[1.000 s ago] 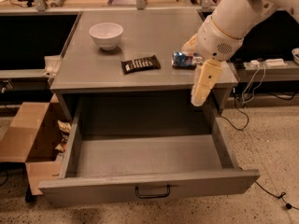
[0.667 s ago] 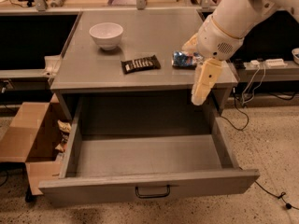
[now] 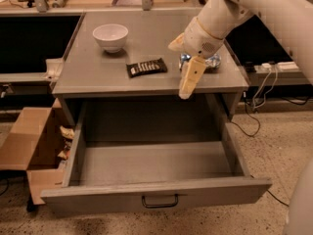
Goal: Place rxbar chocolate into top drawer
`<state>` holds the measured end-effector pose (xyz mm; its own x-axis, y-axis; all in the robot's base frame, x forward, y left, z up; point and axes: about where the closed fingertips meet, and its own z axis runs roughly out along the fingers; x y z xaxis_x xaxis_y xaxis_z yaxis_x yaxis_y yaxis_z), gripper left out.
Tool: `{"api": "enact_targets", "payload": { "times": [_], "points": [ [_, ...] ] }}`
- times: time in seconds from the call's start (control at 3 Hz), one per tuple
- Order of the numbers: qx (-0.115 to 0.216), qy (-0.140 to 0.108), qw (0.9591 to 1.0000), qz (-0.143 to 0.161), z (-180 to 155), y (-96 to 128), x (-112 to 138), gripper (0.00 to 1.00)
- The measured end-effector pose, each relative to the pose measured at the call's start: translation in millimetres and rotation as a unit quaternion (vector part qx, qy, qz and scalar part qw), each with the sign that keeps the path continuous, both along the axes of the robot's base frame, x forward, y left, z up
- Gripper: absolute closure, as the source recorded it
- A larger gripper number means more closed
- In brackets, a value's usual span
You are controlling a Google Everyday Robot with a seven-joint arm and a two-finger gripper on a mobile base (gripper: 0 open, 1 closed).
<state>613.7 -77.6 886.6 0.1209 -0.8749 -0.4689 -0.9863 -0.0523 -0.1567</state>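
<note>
The rxbar chocolate (image 3: 146,67), a flat dark bar with pale lettering, lies on the grey cabinet top (image 3: 98,77) near its front edge. My gripper (image 3: 185,92) hangs pointing down just right of the bar, above the front edge of the top and clear of the bar. It holds nothing that I can see. The top drawer (image 3: 98,196) is pulled fully open below, wide and shallow, with a dark handle (image 3: 160,200) at the centre of its front panel. Nothing lies in the drawer.
A white bowl (image 3: 110,35) stands at the back left of the top. A shiny blue-and-white packet (image 3: 213,60) lies behind my gripper at the right. An open cardboard box (image 3: 24,136) sits on the floor to the left. Cables (image 3: 261,84) hang at the right.
My gripper has moved left along the front edge of the top, from the right side towards the bar. The bar, bowl and drawer have not moved.
</note>
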Motion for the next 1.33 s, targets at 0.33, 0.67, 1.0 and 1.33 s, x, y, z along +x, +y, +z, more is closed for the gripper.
{"api": "enact_targets", "payload": {
  "times": [0.33, 0.67, 1.0, 1.33],
  "points": [
    [0.042, -0.006, 0.9989, -0.021, -7, 13, 31, 0.0],
    [0.083, -0.001, 0.9959, -0.035, -11, 29, 55, 0.0],
    [0.114, 0.009, 0.9924, -0.046, -16, 43, 72, 0.0],
    [0.136, 0.025, 0.9888, -0.055, -28, 58, 88, 0.0]
  ]
}}
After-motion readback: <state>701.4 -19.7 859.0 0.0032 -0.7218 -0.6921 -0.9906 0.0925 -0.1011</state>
